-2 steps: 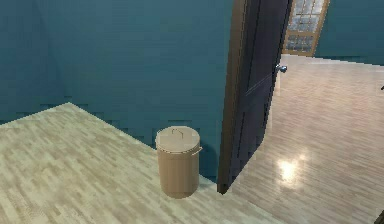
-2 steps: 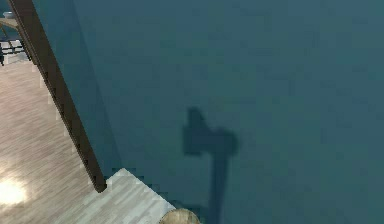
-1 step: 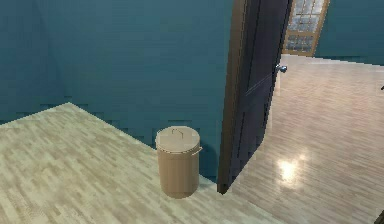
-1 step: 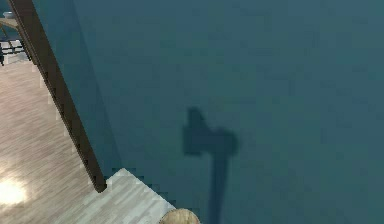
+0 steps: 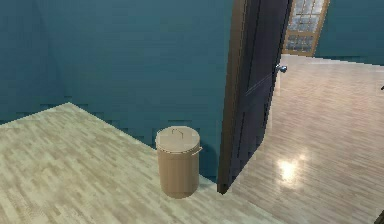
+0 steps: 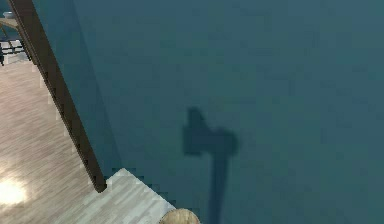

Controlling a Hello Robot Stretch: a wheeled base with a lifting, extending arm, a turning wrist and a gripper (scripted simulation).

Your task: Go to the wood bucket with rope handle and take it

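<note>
Wood bucket [image 5: 178, 160] stands upright on the pale plank floor [image 5: 70, 170], lower middle of the forward view, just beside the dark door [image 5: 250, 90]. Arm side view: tan rounded shape [image 6: 183, 217] at the bottom edge. Teal wall [image 5: 140, 60] behind. Farther off, a wood-framed window [image 5: 305, 25]. Gripper fingers' state, and the bucket's place relative to them: cannot tell.

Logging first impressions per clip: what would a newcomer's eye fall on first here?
The tan wood bucket stands out first, upright on the pale plank floor at the forward view's lower middle, before a deep teal wall. Just to its right, a dark door stands open onto a brighter room with a glossy floor. At the arm side view's bottom edge, a tan rounded rim peeks up.
</note>
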